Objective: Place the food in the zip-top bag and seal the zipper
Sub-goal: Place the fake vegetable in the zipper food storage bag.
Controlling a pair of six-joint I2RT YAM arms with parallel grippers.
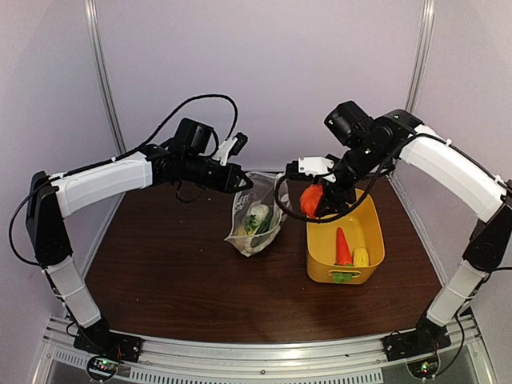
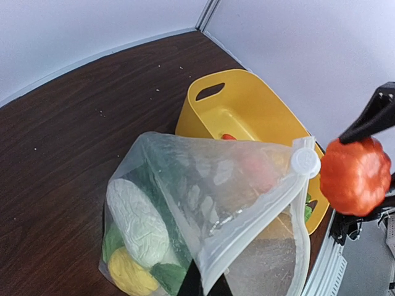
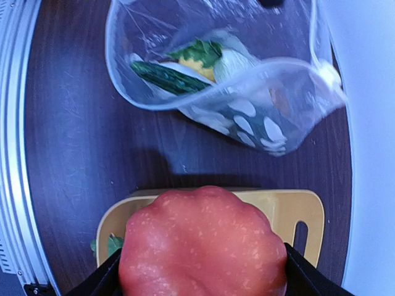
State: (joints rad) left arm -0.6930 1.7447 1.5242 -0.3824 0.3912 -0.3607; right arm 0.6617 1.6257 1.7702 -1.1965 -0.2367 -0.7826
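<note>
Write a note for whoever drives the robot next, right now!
Left gripper: shut on the bag at its rim, holding the mouth open.
Right gripper: shut on an orange pumpkin, in the air over the basket, beside the bag.
Done: a white piece and other food lie in the bag.
Left: drop the pumpkin in, move the carrot and corn from the basket, then close the zipper.
</note>
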